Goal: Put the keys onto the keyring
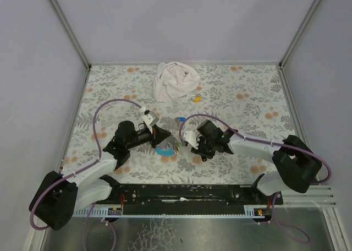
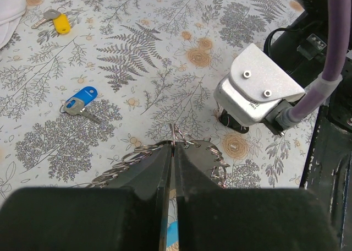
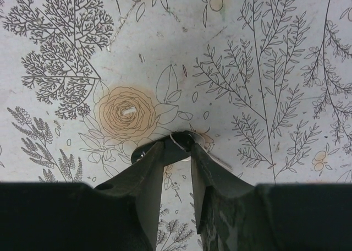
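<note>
Left claw (image 2: 173, 147) nearest the lens, jaws pressed flat together on the keyring (image 2: 137, 152). Thin wire loops splay either side of the tips, well above the counter (image 2: 165, 69). Right claw (image 3: 177, 146) narrow, tips closing on the black key tag; gripped or only touching, cannot tell. Blue key (image 2: 80, 104) flat on the counter, near but apart from both claws; yellow key (image 2: 58, 23) well off. Judgement: ring light, springy, slippery, apt to twist, so pinch across the wire beside the split. Keys light and stiff; take by the blade, capped head left free.
</note>
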Controlling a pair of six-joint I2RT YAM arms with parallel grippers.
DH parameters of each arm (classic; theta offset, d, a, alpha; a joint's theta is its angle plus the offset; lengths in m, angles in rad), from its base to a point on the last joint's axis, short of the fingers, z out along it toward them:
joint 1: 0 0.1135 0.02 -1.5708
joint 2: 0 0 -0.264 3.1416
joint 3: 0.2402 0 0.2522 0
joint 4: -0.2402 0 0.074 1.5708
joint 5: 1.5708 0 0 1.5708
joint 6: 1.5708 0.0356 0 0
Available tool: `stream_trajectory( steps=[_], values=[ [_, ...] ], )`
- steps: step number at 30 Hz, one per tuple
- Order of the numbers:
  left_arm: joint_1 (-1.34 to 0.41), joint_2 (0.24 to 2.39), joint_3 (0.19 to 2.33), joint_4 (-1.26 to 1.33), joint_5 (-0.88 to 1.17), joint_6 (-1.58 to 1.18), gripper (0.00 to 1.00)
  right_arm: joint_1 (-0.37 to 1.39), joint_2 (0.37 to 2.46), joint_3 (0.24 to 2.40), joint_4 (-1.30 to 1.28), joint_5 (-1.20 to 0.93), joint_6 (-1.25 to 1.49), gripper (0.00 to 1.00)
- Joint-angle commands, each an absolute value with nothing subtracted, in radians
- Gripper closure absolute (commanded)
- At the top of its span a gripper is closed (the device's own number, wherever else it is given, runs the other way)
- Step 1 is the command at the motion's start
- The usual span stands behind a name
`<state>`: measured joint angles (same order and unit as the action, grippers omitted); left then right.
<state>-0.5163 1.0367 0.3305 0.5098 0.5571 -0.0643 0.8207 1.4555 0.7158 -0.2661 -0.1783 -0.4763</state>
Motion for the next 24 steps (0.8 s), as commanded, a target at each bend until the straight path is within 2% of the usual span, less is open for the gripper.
stream_trajectory(
  steps=[1, 6, 21, 24],
  values=[
    [-0.523, 1.038, 0.358, 0.538, 0.553, -0.039, 1.0, 0.806, 1.46, 0.753, -0.229, -0.228, -0.493, 0.68],
    [-0.523, 1.038, 0.359, 0.535, 0.557, -0.038, 1.0, 0.804, 1.46, 0.754, -0.237, -0.244, -0.491, 0.77],
    [-0.528, 1.044, 0.368, 0.527, 0.563, -0.035, 1.0, 0.799, 1.502, 0.759, -0.193, -0.252, -0.467, 0.82],
    [-0.529, 1.046, 0.369, 0.525, 0.563, -0.034, 1.0, 0.799, 1.501, 0.767, -0.203, -0.249, -0.461, 0.87]
  ],
)
